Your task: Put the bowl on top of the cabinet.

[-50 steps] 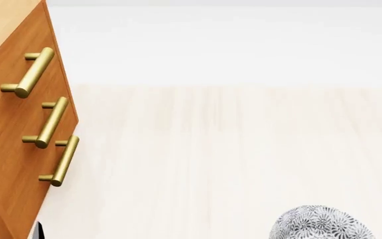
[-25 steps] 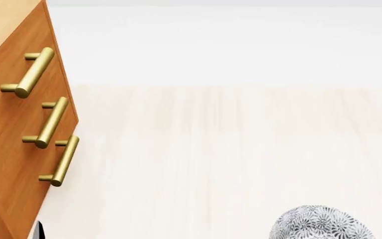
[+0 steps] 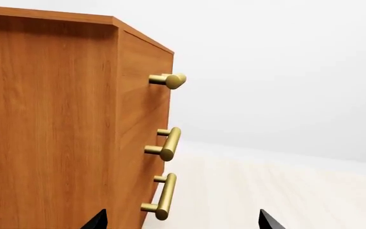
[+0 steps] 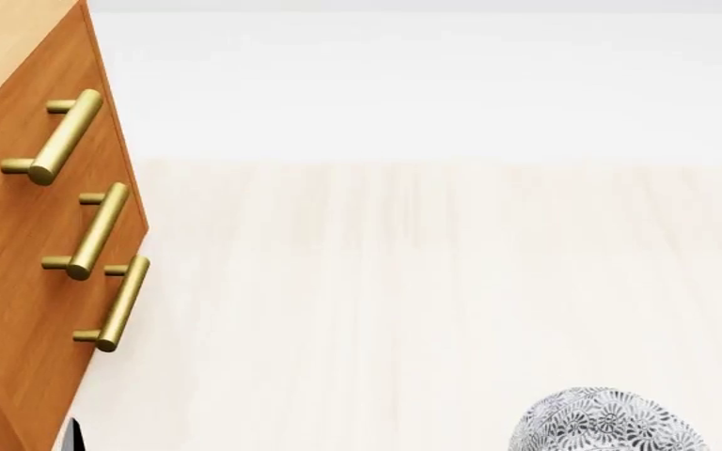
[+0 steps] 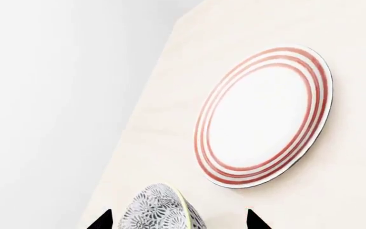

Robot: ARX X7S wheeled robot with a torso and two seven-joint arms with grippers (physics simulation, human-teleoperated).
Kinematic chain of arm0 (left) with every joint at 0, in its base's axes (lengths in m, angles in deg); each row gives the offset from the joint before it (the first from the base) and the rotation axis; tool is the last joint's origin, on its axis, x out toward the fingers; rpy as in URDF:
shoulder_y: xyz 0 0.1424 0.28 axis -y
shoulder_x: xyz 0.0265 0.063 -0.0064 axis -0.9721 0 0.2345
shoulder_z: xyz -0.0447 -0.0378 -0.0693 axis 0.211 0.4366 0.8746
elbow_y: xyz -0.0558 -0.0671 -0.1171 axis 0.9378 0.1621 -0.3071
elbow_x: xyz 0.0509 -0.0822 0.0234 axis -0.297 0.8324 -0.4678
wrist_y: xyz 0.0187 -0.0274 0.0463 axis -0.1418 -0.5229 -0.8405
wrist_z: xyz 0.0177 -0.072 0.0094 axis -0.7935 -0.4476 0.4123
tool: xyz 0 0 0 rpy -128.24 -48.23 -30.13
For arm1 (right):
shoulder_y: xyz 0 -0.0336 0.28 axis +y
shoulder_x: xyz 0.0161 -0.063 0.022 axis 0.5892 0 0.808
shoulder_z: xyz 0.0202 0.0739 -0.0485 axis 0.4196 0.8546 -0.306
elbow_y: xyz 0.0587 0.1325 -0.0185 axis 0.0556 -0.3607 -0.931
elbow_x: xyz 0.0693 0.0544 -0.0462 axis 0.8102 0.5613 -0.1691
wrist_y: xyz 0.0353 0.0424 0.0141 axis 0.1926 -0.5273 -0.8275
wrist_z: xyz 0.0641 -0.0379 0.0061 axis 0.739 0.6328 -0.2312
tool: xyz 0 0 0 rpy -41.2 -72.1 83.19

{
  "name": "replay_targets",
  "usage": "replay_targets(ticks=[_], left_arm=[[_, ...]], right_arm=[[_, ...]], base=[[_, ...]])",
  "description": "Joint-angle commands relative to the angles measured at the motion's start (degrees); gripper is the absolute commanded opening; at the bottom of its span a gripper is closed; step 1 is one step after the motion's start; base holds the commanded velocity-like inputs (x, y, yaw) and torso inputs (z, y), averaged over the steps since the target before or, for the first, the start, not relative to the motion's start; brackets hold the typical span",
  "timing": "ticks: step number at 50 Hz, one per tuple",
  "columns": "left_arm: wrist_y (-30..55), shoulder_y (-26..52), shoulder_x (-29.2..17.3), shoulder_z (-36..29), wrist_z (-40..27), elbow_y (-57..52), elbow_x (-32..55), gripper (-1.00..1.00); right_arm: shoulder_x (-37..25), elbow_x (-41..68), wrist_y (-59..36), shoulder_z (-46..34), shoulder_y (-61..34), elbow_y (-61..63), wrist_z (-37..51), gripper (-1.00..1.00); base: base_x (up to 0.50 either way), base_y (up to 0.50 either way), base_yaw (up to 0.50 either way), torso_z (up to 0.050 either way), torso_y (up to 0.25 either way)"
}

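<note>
At the lower right edge of the head view, bowl: the deep round ceramic bowl (image 4: 608, 422), white with a dense grey-black floral pattern, shows only its upper part above the frame's bottom border, resting on the pale wood-grain floor (image 4: 412, 282).
Bowl in right wrist view: the same patterned bowl (image 5: 159, 210) sits at the bottom centre, between the two black fingertips (image 5: 100, 220).
Right gripper: the right gripper (image 5: 177, 220) has its jaws spread wide, one tip on each side of the bowl; whether they touch it I cannot tell.
Plate: a flat white plate with red concentric rings (image 5: 264, 116) lies on the floor near the bowl, apart from it, filling the centre right of the right wrist view.
Cabinet: the large orange-brown wooden cabinet (image 4: 10, 235) fills the left edge of the head view, well apart from the bowl, with three cylindrical brass bar handles (image 4: 57, 136) on its drawer fronts.
Cabinet in left wrist view: its side panel (image 3: 49, 124) takes up the left half of the frame, handles along its right edge.
Left gripper: the left gripper (image 3: 181, 222) shows two black tips at the bottom edge, set wide apart, with nothing between them.
</note>
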Motion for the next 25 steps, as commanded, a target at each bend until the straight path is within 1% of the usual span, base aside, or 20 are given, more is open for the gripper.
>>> replay_targets(ticks=[1,18,25], left_arm=[[-0.19,0.03,-0.17,-0.13,-0.15,0.09,0.12,1.0],[-0.17,0.33,-0.36,-0.38,-0.29,0.42,0.48,1.0],[-0.02,0.51,-0.45,-0.49,-0.37,0.45,0.67,1.0]], right_arm=[[-0.81,1.08,-0.66,-0.32,-0.03,-0.06,0.26,1.0],[-1.95,2.44,-2.01,-1.15,-1.37,-1.68,1.36,1.0],[-2.98,3.95,-3.96,-2.59,-3.82,-4.38,2.06,1.0]], base=[[0.0,0.0,0.0,0.0,0.0],[0.0,0.0,0.0,0.0,0.0],[0.0,0.0,0.0,0.0,0.0]])
